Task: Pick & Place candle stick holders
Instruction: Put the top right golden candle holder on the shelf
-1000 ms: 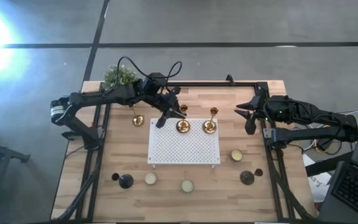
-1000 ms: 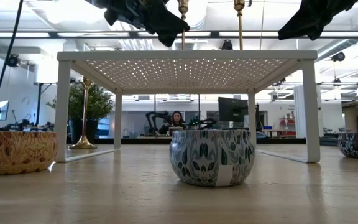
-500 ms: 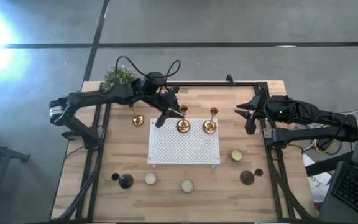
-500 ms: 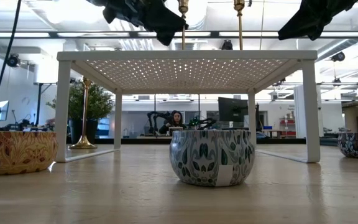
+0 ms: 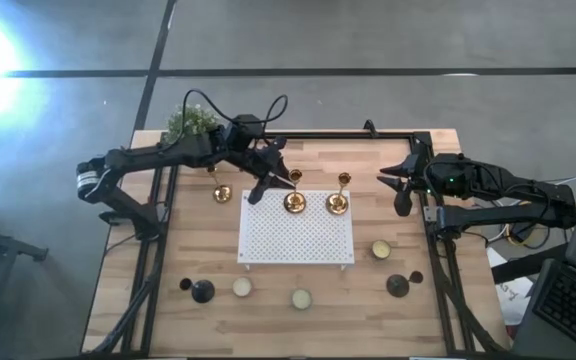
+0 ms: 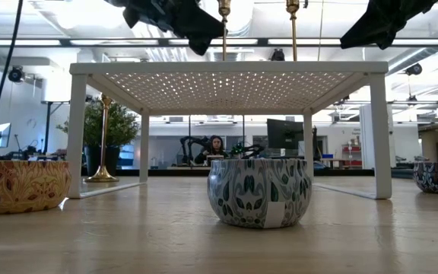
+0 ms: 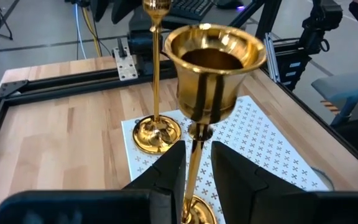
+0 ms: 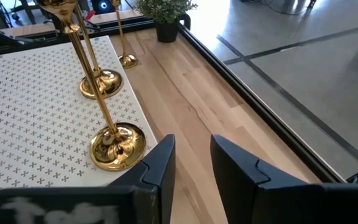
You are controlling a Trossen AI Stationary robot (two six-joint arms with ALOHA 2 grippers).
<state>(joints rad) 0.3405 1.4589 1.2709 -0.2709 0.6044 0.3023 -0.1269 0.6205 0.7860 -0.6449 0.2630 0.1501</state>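
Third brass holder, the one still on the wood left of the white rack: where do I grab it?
Grip the brass holder by its slim upright stem, above the round base, coming in level from the left hand side. The stem stands clear, nothing crowding it.

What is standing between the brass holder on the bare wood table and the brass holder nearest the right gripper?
In the high view, a third brass holder stands between them, on the white perforated stand, with the left gripper at its stem.

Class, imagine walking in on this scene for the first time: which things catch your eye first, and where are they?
Two brass holders stand on the far edge of the white perforated stand at mid-table, and a third is on the wood to its left. The left hand has its fingers either side of the nearer holder's stem, not yet closed. The right hand waits open by the table's right edge.
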